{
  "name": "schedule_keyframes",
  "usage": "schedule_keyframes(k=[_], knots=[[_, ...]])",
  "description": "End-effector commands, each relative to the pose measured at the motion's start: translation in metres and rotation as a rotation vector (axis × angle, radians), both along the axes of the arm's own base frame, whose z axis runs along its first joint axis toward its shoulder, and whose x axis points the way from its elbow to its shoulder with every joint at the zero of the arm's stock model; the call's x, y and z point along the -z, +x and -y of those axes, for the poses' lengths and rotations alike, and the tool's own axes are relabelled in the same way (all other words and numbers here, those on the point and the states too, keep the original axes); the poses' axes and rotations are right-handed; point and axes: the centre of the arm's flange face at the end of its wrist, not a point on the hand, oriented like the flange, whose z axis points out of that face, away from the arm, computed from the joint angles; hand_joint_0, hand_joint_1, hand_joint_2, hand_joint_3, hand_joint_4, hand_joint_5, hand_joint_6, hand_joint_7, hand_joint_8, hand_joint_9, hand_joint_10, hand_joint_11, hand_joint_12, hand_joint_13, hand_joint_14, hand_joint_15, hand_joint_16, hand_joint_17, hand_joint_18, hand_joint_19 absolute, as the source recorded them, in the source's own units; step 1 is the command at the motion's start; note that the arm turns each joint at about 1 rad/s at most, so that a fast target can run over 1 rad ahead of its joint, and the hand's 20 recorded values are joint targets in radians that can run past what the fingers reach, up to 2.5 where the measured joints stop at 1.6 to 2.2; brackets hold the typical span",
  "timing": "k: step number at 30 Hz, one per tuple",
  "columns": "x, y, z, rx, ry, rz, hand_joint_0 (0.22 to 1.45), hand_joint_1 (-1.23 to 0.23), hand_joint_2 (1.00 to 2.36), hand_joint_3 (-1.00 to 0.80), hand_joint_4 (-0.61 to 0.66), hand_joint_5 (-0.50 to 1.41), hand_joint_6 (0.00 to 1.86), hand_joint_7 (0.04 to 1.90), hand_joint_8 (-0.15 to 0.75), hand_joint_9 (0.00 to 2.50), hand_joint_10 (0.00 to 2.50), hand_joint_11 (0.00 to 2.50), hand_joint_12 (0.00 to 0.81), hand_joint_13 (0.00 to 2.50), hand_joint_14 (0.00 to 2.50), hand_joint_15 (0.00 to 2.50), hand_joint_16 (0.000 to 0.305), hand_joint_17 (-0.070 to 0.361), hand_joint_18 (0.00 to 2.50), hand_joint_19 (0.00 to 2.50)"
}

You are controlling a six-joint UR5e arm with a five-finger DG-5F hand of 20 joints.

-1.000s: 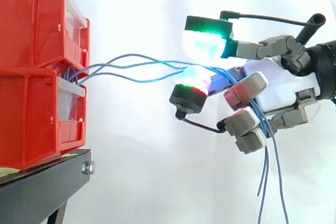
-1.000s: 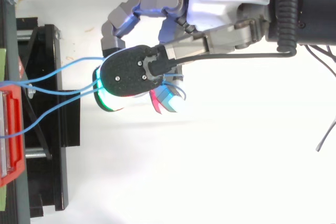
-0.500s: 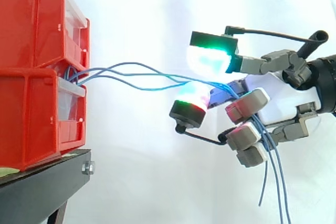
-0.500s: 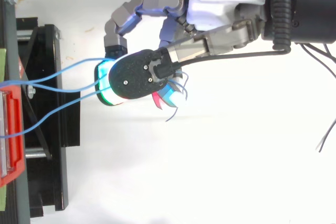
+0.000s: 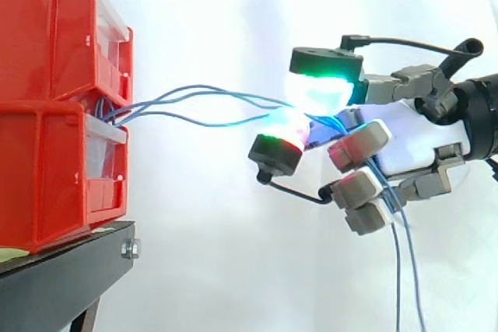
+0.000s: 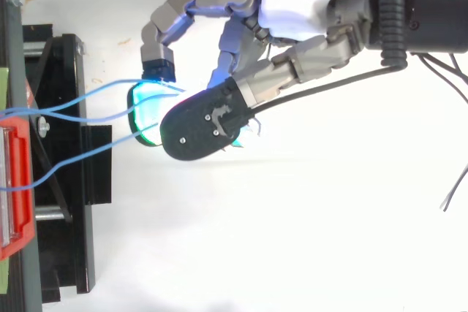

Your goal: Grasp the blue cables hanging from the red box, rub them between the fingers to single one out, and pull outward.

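**Blue cables pinched in the hand, drawn out right of the red boxes**

Blue cables [image 5: 194, 89] leave the gap between the two stacked red boxes [image 5: 47, 169] at the left of the side view. They run in shallow arcs toward centre frame, spread apart near the boxes and gathering as they reach the hand [image 5: 412, 141]. From above, three strands [image 6: 88, 118] fan across the black stand [image 6: 66, 180] and meet at the glowing pads.

Hand closed on the cables: the strands pass between a green-lit upper pad [image 5: 319, 87] and a lower pad [image 5: 280, 134] glowing red and green. The other fingers are curled below. Past the pinch the cables drop behind those curled fingers, and the loose ends [image 5: 401, 270] hang toward the lower right edge.

Judgement: the pads sit offset rather than squarely opposed, which suits rolling the strands against each other to sort one out. The slack arcs suggest little pull so far. More than one strand seems to lie in the pinch, so singling out looks unfinished. Cannot tell exactly how many.

Boxes rest on the stand at lower left, with the white curtain [image 5: 233, 254] behind.
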Motion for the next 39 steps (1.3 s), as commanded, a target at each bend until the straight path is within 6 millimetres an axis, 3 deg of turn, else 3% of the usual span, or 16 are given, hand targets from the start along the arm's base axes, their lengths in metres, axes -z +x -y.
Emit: schedule_keyframes(k=[1, 4, 8, 13, 20, 21, 24, 31, 34, 39], knots=[[-0.0083, 0.0017, 0.0001, -0.002, -0.003, 0.008, 0.68, -0.88, 1.01, -0.28, 0.03, -0.16, 0.89, 0.95, 0.294, 1.29, 0.03, 1.10, 0.370, 1.15, 0.03, 0.86, 0.053, 0.120, 0.92, 0.87], [-0.0117, 0.0020, 0.0001, -0.003, -0.009, 0.006, 0.73, -0.87, 1.00, -0.50, 0.05, -0.16, 0.89, 0.87, 0.287, 1.26, 0.03, 1.11, 0.364, 1.13, 0.03, 0.84, 0.053, 0.119, 0.92, 0.85], [-0.0120, 0.0029, -0.0010, -0.005, -0.011, 0.007, 0.66, -0.86, 1.00, -0.50, 0.09, -0.15, 0.88, 0.90, 0.286, 1.27, 0.03, 1.10, 0.361, 1.13, 0.03, 0.84, 0.052, 0.118, 0.91, 0.86], [-0.0123, 0.0031, 0.0001, -0.004, -0.011, 0.011, 0.52, -0.72, 1.00, -0.50, 0.08, -0.15, 0.88, 0.90, 0.310, 1.32, 0.02, 1.08, 0.384, 1.16, 0.03, 0.86, 0.056, 0.127, 0.94, 0.88], [-0.0112, 0.0023, 0.0001, -0.004, -0.011, 0.004, 0.49, -0.55, 1.00, -0.50, 0.08, -0.14, 0.87, 0.89, 0.323, 1.35, 0.02, 1.07, 0.401, 1.19, 0.03, 0.85, 0.059, 0.133, 0.96, 0.89], [-0.0118, 0.0022, 0.0013, -0.002, -0.011, 0.004, 0.53, -0.54, 1.00, -0.50, 0.07, -0.14, 0.86, 0.90, 0.313, 1.34, 0.03, 1.07, 0.387, 1.18, 0.03, 0.86, 0.056, 0.126, 0.94, 0.90], [-0.0129, 0.0019, 0.0013, -0.002, -0.011, 0.006, 0.60, -0.59, 1.01, -0.42, 0.05, -0.14, 0.86, 0.93, 0.295, 1.34, 0.03, 1.10, 0.370, 1.16, 0.03, 0.86, 0.053, 0.118, 0.91, 0.92], [-0.0129, 0.0018, 0.0023, -0.002, -0.010, 0.006, 0.63, -0.80, 1.01, -0.20, 0.06, -0.16, 0.90, 0.89, 0.307, 1.27, 0.02, 1.09, 0.394, 1.17, 0.03, 0.85, 0.059, 0.132, 0.96, 0.86], [-0.0129, 0.0017, 0.0024, -0.001, -0.011, 0.006, 0.69, -0.90, 1.01, -0.29, 0.00, -0.17, 0.90, 0.91, 0.284, 1.24, 0.02, 1.11, 0.366, 1.12, 0.03, 0.85, 0.053, 0.119, 0.91, 0.86], [-0.0109, 0.0014, 0.0024, -0.005, -0.032, -0.001, 0.76, -0.92, 1.00, -0.50, -0.03, -0.17, 0.90, 0.87, 0.278, 1.22, 0.03, 1.09, 0.361, 1.11, 0.03, 0.83, 0.052, 0.118, 0.92, 0.81]])
